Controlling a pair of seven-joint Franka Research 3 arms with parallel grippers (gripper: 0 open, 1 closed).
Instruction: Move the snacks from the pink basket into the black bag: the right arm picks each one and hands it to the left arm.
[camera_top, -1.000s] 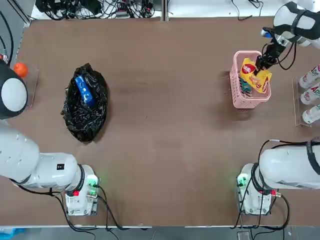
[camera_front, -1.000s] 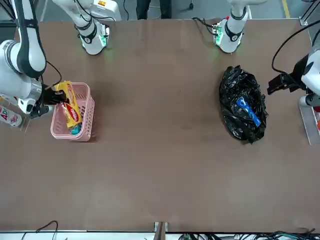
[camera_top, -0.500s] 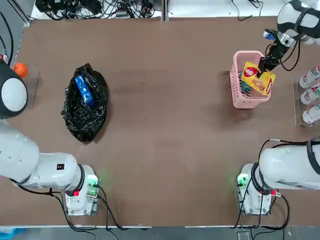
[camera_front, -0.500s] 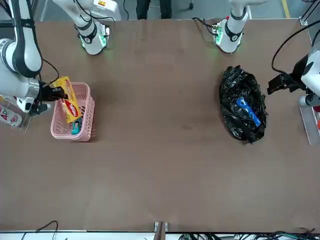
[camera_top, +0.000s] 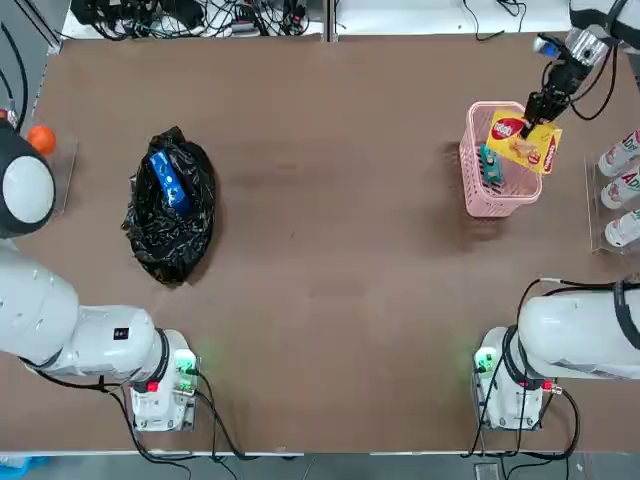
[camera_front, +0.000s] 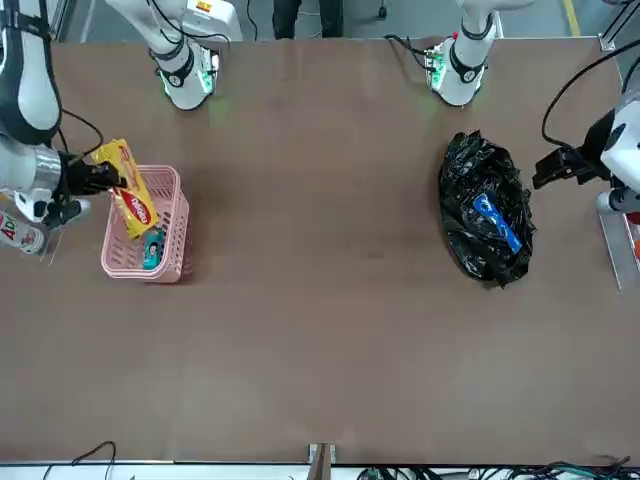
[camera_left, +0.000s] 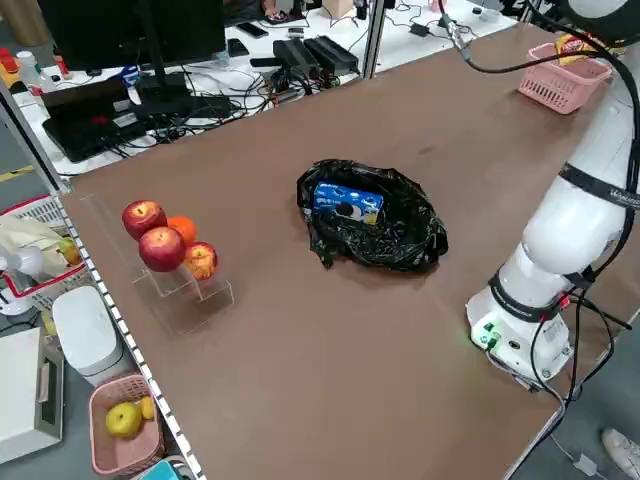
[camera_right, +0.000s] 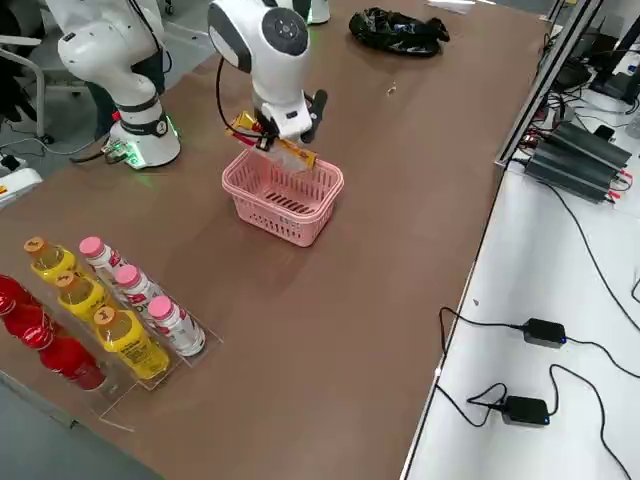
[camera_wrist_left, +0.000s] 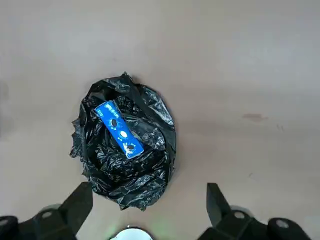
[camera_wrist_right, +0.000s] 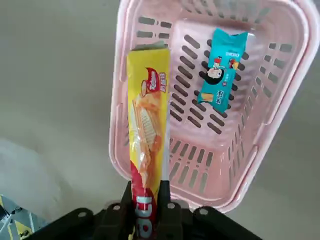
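Surface: brown table (camera_top: 320, 260) seen from overhead, both arm bases along its near edge, cables beyond the far edge.
Far left edge: orange ball (camera_top: 40, 138) on a clear stand at the table's left side.
Left gripper (camera_wrist_left: 147, 210): hangs above the black bag, fingers spread wide apart, nothing between them.
Black bag (camera_top: 168, 206): lies crumpled on the left part of the table, mouth open, well apart from the basket.
Blue packet (camera_top: 168, 181): rests inside the black bag, lying lengthwise, directly under the left gripper's wrist camera.
Middle: bare tabletop between bag and basket.
Pink basket (camera_top: 476, 185): stands on the right part of the table, upright.
Teal box (camera_wrist_right: 222, 69): lies flat on the basket floor, alone there.
Right gripper (camera_wrist_right: 149, 212): sits above the basket's rim on the side nearest the bottles, fingers pinched together on one end of the yellow packet.
Yellow packet (camera_top: 523, 142): lifted above the basket's rim, hanging from the right gripper and reaching out over the basket's opening, clear of the teal box.
Far right edge: white bottles (camera_top: 622, 190) with red labels lie in a clear rack just beside the basket.
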